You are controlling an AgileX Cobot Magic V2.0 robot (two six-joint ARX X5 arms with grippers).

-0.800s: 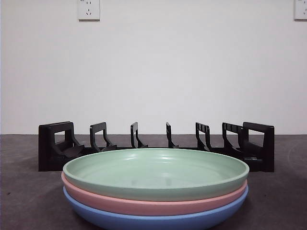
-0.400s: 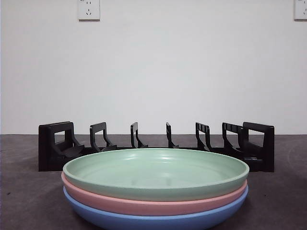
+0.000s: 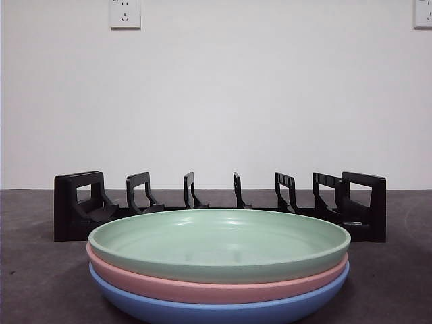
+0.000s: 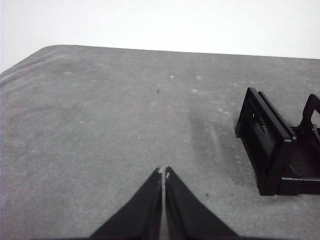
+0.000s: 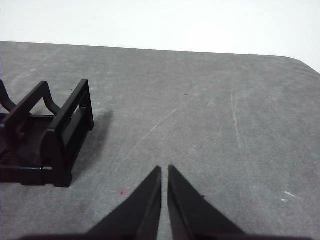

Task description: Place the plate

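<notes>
Three plates are stacked on the surface (image 3: 40, 283) in front of the rack (image 3: 219, 206): green plate (image 3: 219, 244) on top, pink (image 3: 216, 287) under it, blue (image 3: 223, 312) lowest. Both grippers, left (image 4: 163, 173) and right (image 5: 164, 170), hang over bare surface beside the rack ends, fingers clenched, grasping nothing.

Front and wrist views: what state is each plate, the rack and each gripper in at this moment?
Green plate: top of the stack, upright, not gripped.
Pink plate: middle of the stack.
Blue plate: bottom of the stack.
Rack: behind the stack, slots hold no plate.
Left gripper: shut, holding nothing.
Right gripper: shut, holding nothing.
</notes>
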